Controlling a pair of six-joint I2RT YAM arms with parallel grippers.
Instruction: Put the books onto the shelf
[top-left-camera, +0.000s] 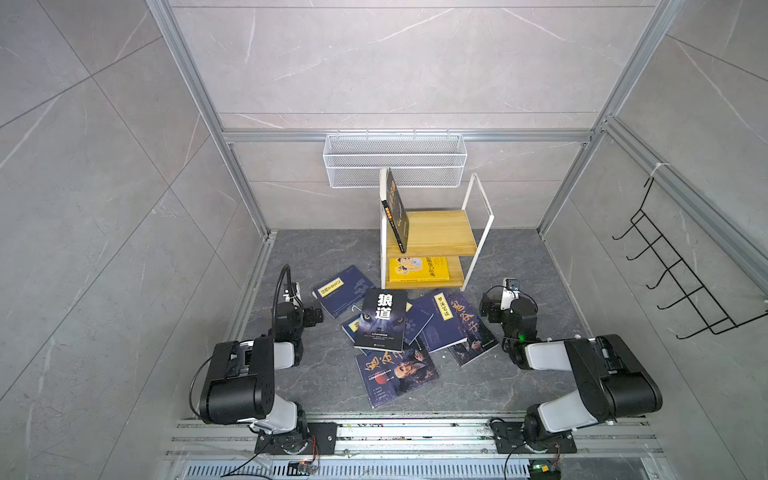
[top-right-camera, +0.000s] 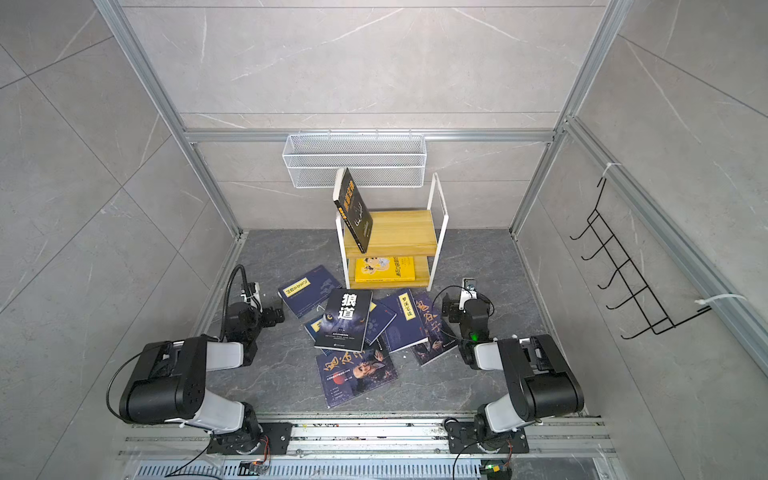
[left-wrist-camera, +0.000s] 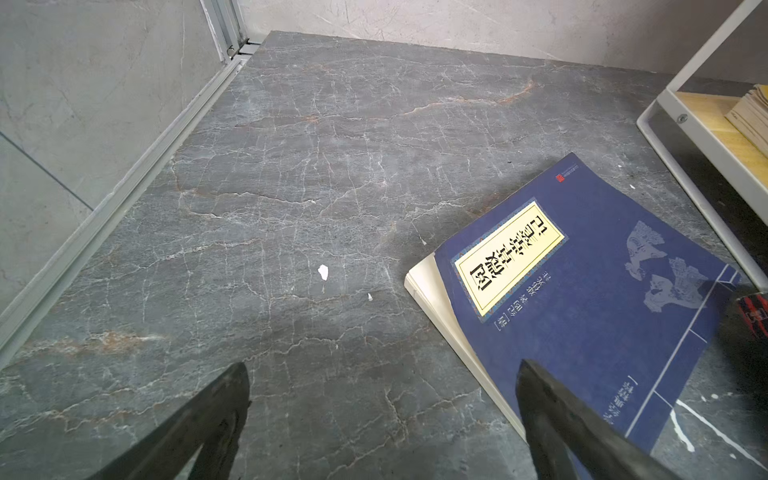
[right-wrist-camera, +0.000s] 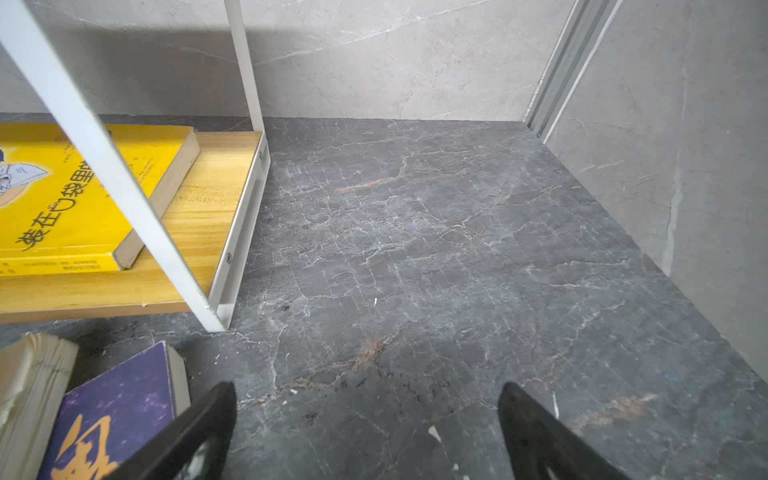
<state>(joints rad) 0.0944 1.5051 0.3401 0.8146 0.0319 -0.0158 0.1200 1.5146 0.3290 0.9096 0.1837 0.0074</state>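
Books: about six loose, in an overlapping heap mid-bench just in front of the shelf (top-left-camera: 440, 226).
- Black wolf-eyes book (top-left-camera: 381, 320) lies on top of the heap.
- Navy yellow-label book (top-left-camera: 343, 291) lies flat on the left of the heap, its far corner near the shelf's foot.
- Portrait book (top-left-camera: 397, 374) lies nearest the front edge.
- Orange-calligraphy book (top-left-camera: 469, 328) is on the right of the heap.

Shelf: toward the rear edge of the bench (top-left-camera: 324, 382).
- A dark book (top-right-camera: 355, 212) stands tilted on the top board, leaning on the left frame.
- A yellow book (right-wrist-camera: 62, 199) lies flat on the lower board.
- The rest of the top board is bare.

Left gripper (left-wrist-camera: 384, 374): jaws spread wide, nothing between them. It is low by the heap's left side. In the wrist view one finger (left-wrist-camera: 552, 407) overlaps the near edge of the navy yellow-label book; contact cannot be told.

Right gripper (right-wrist-camera: 368, 390): jaws also wide and empty, over bare bench by the heap's right side and near the shelf's front right foot.

Step, as I judge it: between books, before the pick, with most of the task left.

Next move likely calls for taking a book with a free edge. The navy one by the left gripper looks accessible, with its page edge exposed. It lies flat, so a finger must get under an edge before the jaws close. The book then needs lifting over the shelf's front edge onto open board.
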